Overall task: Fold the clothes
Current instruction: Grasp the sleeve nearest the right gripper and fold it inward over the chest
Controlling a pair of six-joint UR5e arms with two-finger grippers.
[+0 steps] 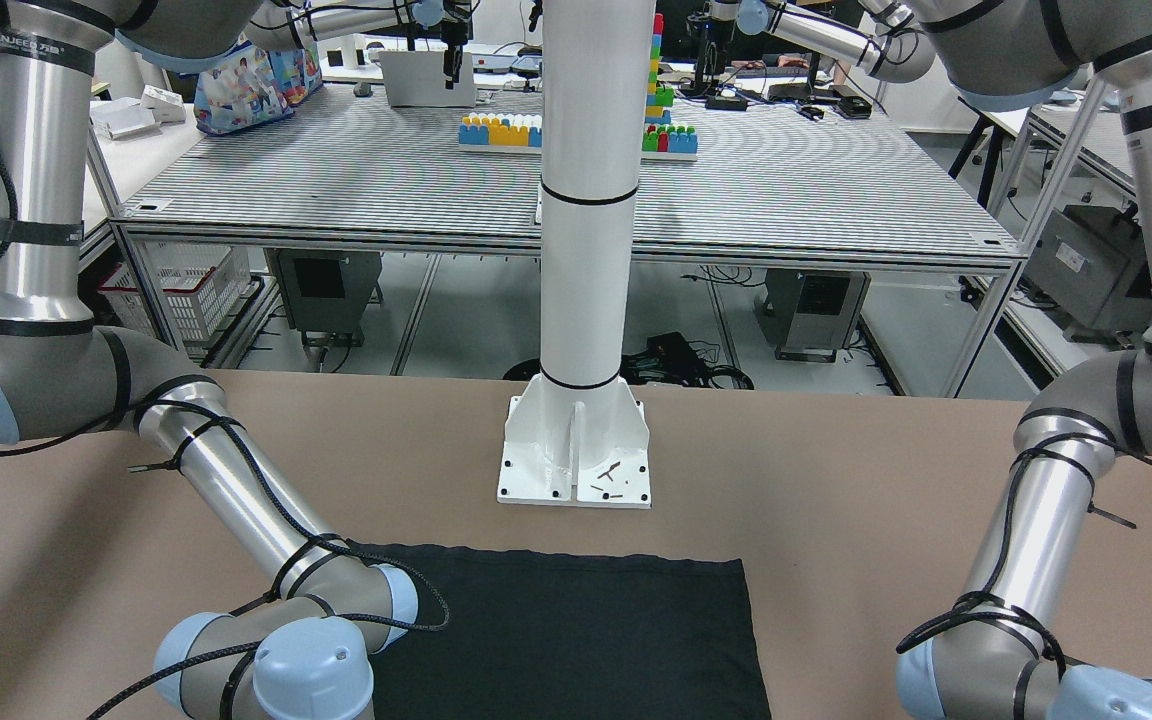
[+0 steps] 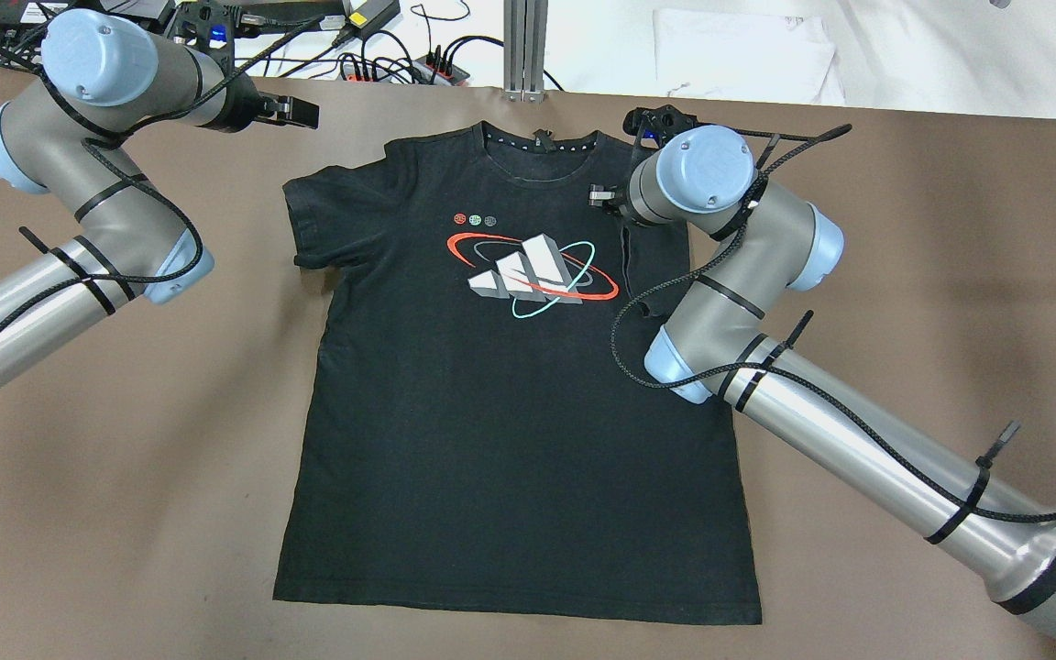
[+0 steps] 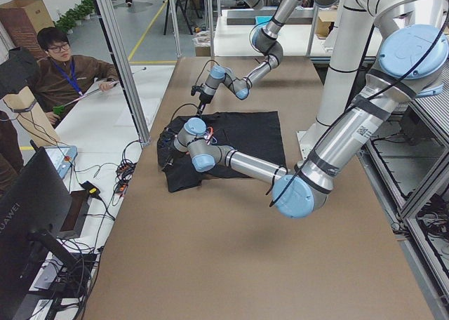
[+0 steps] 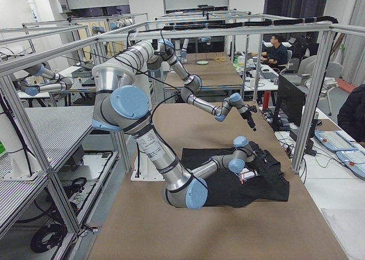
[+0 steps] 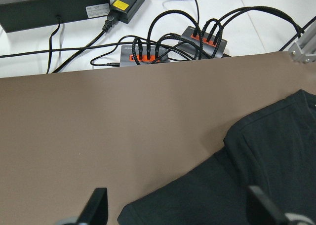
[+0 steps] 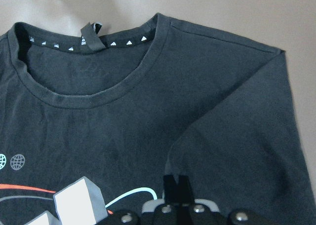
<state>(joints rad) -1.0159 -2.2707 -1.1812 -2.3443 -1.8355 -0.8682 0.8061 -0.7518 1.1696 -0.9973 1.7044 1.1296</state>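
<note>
On a brown table (image 2: pixel 125 477) in a robot lab, with a tangle of power strips (image 5: pixel 148 55) just past its far edge, a black T-shirt (image 2: pixel 510 440) lies flat and print-up between two arms. Its long axis runs straight away from the robot: collar (image 2: pixel 542 147) at the far edge, hem (image 2: pixel 519 610) on the near side.

The right gripper (image 6: pixel 175 183) sits low over the shirt's right shoulder. Its fingers are drawn together at the edge of the right sleeve (image 6: pixel 237 151), which lies doubled inward over the chest. They appear to be pinching that cloth, though the contact itself is partly hidden by the gripper body.

The left gripper (image 5: pixel 177 205) hangs above bare table with its fingers spread wide and nothing between them. It is beyond the shirt's other shoulder, towards the far edge.

The left sleeve (image 2: pixel 317 215) is spread out flat. It lies just on the robot's side of the left gripper and a little inward of it. The right arm is well apart from it, across the chest print.

By that layout the left arm is the nearer one to the unfolded sleeve. A matching fold would likely call for it to come back towards the robot and down onto the sleeve's outer edge.
</note>
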